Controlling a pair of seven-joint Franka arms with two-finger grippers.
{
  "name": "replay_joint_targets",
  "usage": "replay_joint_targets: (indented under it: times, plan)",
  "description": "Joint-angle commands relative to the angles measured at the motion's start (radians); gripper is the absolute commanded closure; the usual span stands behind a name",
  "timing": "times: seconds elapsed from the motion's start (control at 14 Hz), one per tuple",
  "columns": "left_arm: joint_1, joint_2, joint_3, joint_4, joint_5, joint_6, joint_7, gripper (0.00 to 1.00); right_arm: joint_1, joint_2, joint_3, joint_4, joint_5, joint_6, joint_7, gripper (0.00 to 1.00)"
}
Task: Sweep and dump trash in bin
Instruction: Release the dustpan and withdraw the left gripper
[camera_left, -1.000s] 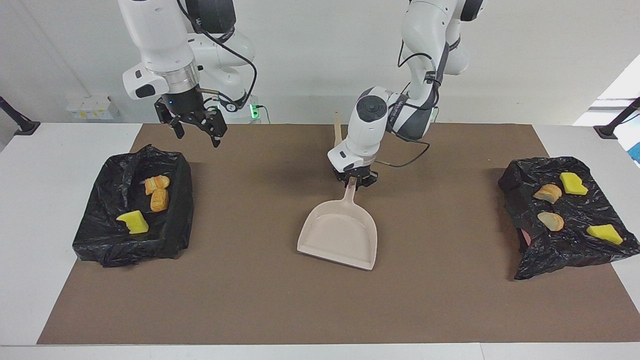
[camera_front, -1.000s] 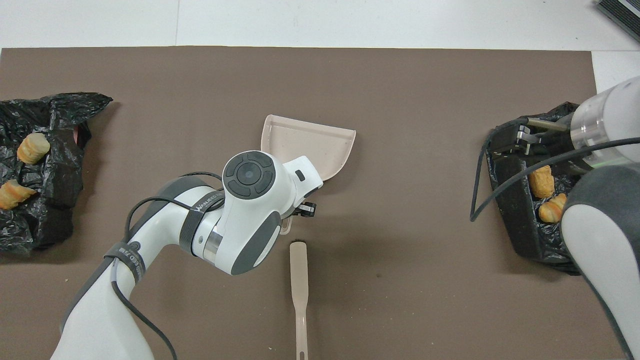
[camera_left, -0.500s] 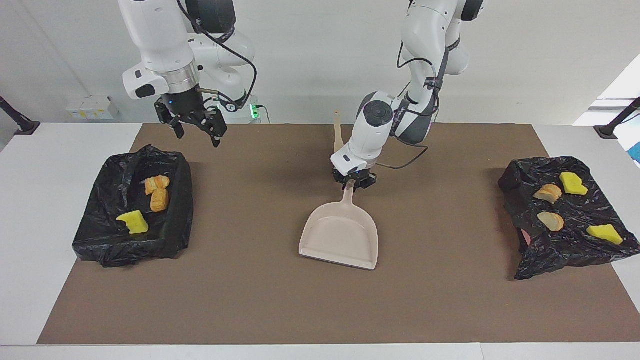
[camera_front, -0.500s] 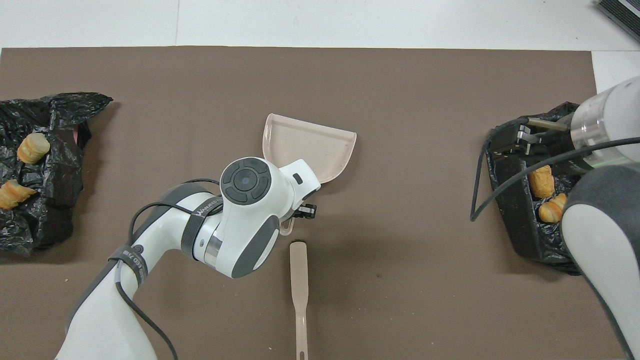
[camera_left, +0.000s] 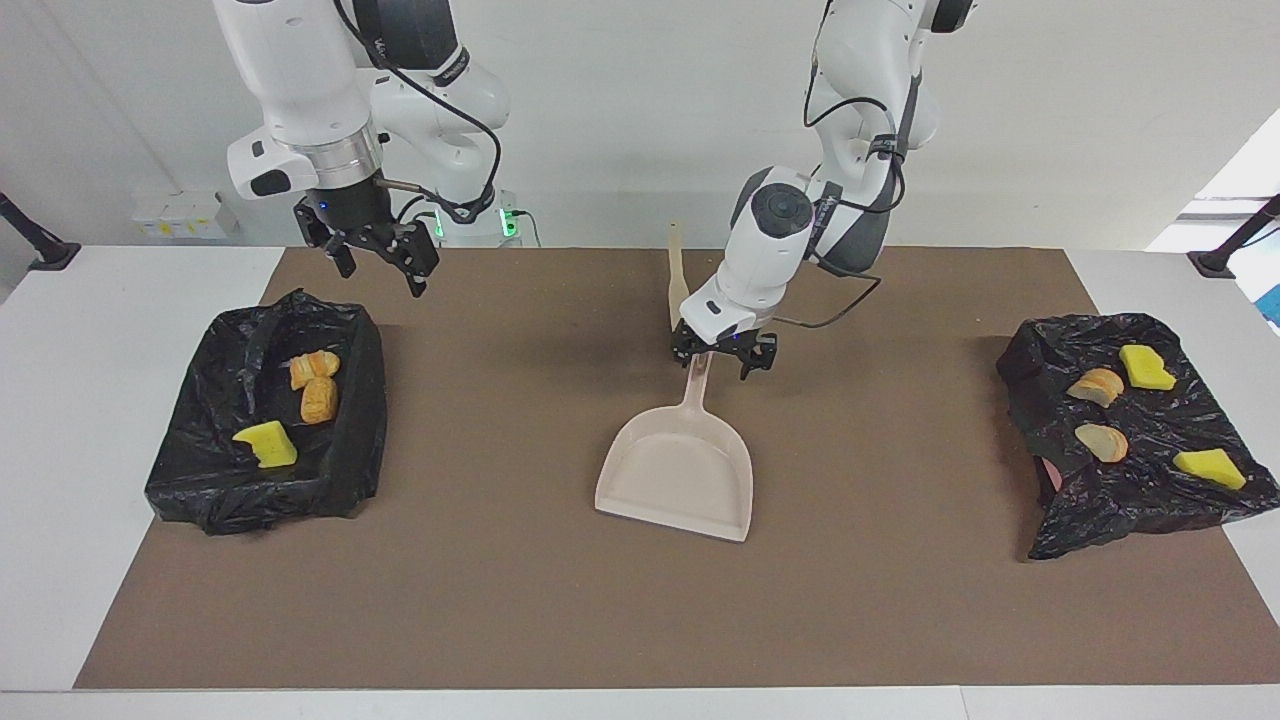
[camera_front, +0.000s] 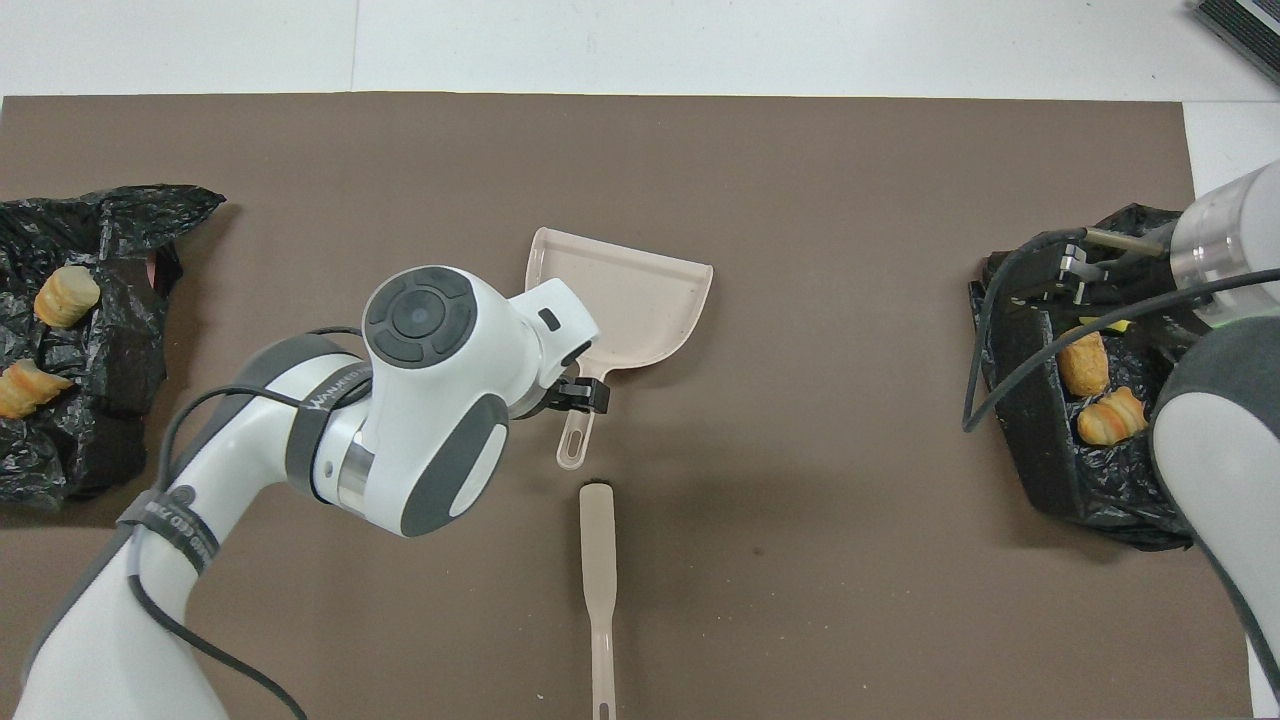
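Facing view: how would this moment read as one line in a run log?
left gripper: open over beige plastic dustpan handle | right gripper: open, waiting above black-bagged bin

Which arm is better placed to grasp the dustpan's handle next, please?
Left: the left gripper hangs open just over the dustpan handle, while the right gripper waits raised over the bin.

The dustpan looks like smooth plastic, the bags are shiny crinkly black plastic, the brown mat is dull, and the yellow trash looks spongy.
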Motion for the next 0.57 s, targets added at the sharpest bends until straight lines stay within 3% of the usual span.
replay_joint_targets:
  times: [0.0, 0.5]
  plan:
    - [0.089, -0.028, -0.008, 0.011, 0.002, -0.023, 0.015, 0.0, -0.014, -0.002, 0.003, 0.0, 0.024, 0.0, -0.035, 0.0]
    - [0.294, -0.091, -0.008, 0.055, 0.011, -0.066, 0.263, 0.0, -0.023, 0.001, 0.003, 0.0, 0.024, 0.011, -0.048, 0.0]
